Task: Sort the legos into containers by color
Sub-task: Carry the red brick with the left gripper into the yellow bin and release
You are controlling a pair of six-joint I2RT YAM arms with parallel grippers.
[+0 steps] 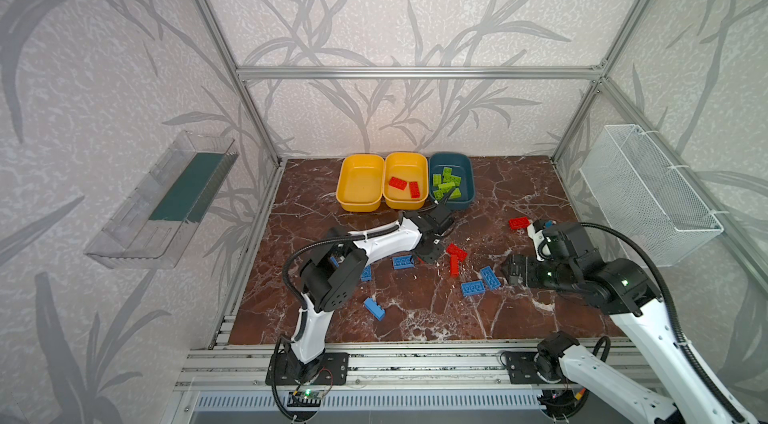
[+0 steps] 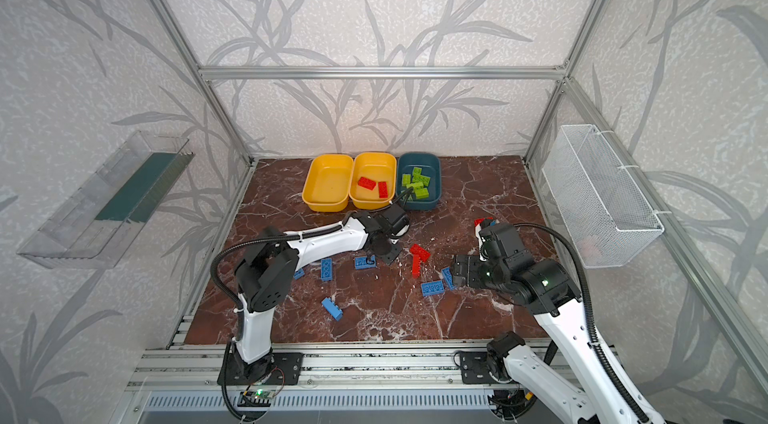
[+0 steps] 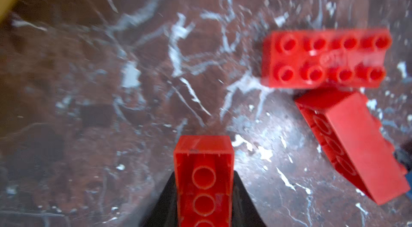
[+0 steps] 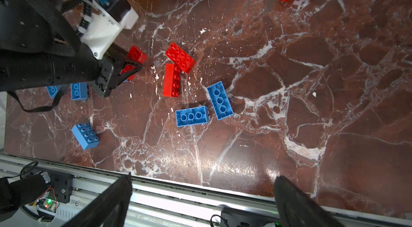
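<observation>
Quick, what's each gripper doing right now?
Left gripper: closed on a red lego brick.
Right gripper: open, holding nothing.

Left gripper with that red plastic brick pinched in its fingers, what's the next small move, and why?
Probably lift straight up. The left gripper is shut on the red studded plastic brick down at the marble tabletop, with two loose red bricks close beside; the middle yellow plastic tub already holds red ones.
</observation>
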